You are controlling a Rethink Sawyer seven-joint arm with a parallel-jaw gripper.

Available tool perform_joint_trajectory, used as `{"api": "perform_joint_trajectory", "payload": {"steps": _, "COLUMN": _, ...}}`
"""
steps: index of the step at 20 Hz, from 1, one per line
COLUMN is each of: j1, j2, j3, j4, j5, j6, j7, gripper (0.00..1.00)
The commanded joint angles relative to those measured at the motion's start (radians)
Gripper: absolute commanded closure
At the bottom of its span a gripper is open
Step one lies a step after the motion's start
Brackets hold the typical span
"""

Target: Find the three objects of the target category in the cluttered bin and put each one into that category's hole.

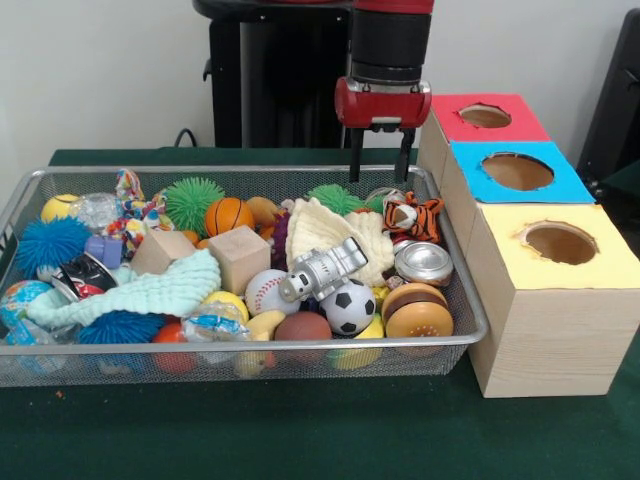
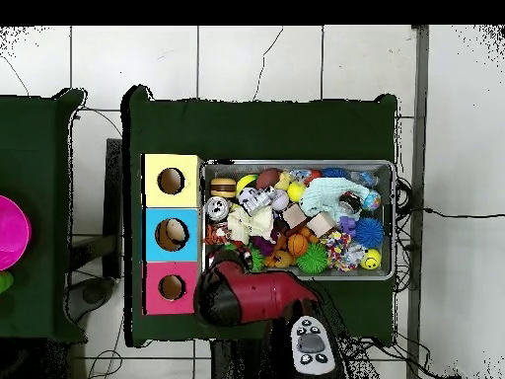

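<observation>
My gripper hangs open above the far right corner of the wire mesh bin, holding nothing. The bin is piled with toys: a baseball, a soccer ball, a basketball, a brown football, a silver astronaut figure, a toy tiger, a burger toy and a metal tin. To the right stand three wooden boxes, each with a hole: red, blue, yellow. From overhead, the red arm covers the gripper beside the bin.
Also in the bin are two wooden blocks, a mint cloth, a cream cloth, green and blue spiky balls and a yellow ball. Green cloth covers the table.
</observation>
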Motion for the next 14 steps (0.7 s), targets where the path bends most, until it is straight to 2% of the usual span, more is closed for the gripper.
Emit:
{"api": "perform_joint_trajectory", "payload": {"steps": 1, "j1": -0.009, "j2": 0.04, "j3": 0.099, "j4": -0.137, "j5": 0.013, "j6": 0.071, "j7": 0.077, "gripper": 0.0}}
{"api": "perform_joint_trajectory", "payload": {"steps": 14, "j1": -0.01, "j2": 0.061, "j3": 0.098, "j4": -0.216, "j5": -0.014, "j6": 0.046, "j7": 0.062, "gripper": 0.0}}
